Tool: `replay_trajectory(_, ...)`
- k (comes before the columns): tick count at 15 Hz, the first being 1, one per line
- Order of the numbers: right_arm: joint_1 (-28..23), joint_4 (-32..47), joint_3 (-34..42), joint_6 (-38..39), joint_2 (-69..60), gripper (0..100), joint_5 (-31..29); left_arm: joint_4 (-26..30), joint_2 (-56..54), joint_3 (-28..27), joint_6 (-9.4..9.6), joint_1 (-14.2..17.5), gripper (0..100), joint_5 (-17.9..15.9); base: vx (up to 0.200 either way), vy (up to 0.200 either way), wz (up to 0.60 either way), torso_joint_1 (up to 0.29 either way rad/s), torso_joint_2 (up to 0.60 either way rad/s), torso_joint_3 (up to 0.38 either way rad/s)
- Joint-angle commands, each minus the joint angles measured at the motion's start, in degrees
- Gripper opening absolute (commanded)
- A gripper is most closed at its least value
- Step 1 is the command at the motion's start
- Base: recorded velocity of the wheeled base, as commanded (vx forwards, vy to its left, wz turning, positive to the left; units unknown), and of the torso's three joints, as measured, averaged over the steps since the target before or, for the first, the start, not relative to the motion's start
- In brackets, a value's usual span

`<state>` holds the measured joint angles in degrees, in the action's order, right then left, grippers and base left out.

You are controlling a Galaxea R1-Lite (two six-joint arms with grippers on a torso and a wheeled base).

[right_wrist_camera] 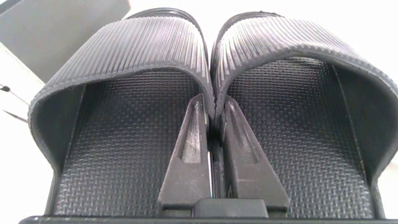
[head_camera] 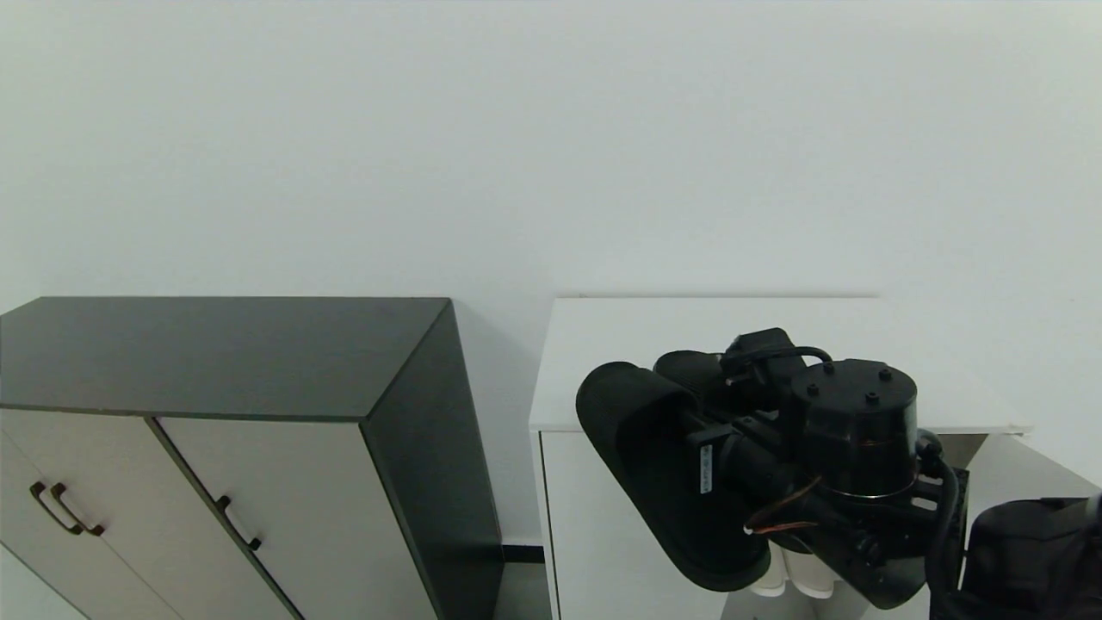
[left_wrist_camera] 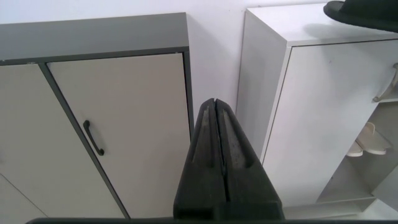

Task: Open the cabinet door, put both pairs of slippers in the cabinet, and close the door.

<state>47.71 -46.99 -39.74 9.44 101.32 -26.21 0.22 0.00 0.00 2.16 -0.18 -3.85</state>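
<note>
Right gripper (right_wrist_camera: 214, 107) clamping black slippers (head_camera: 656, 469); white cabinet (head_camera: 689, 336), dark-topped cabinet (head_camera: 215, 353), white wall (head_camera: 516, 129) behind.

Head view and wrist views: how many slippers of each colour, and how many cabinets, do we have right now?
Black slippers: 2, pinched in the right gripper
White slippers: 2
Dark cabinet: 1
White cabinet: 1
Total: 6

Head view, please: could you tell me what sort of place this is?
Probably a hallway, or a mock-up of one: a white shoe cabinet with pale slippers inside, a dark-topped cupboard beside it, and black slippers held by the right gripper.
</note>
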Motion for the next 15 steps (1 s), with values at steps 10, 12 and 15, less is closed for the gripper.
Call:
replay_trajectory(10, -0.1, 0.0, 0.1, 0.0, 0.4, 0, -0.1, 0.0, 0.0, 0.0, -0.05, 0.0, 0, 0.0, -0.120, 0.000, 0.00, 0.002, 0.00, 0.000)
replay_trajectory(12, -0.1, 0.0, 0.2, 0.0, 0.5, 0, -0.1, 0.0, 0.0, 0.0, -0.05, 0.0, 0, 0.0, -0.200, 0.000, 0.00, 0.007, 0.00, 0.002)
replay_trajectory(15, -0.1, 0.0, 0.2, 0.0, 0.5, 0, -0.2, 0.0, 0.0, 0.0, -0.05, 0.0, 0, 0.0, -0.200, 0.000, 0.00, 0.004, 0.00, 0.002)
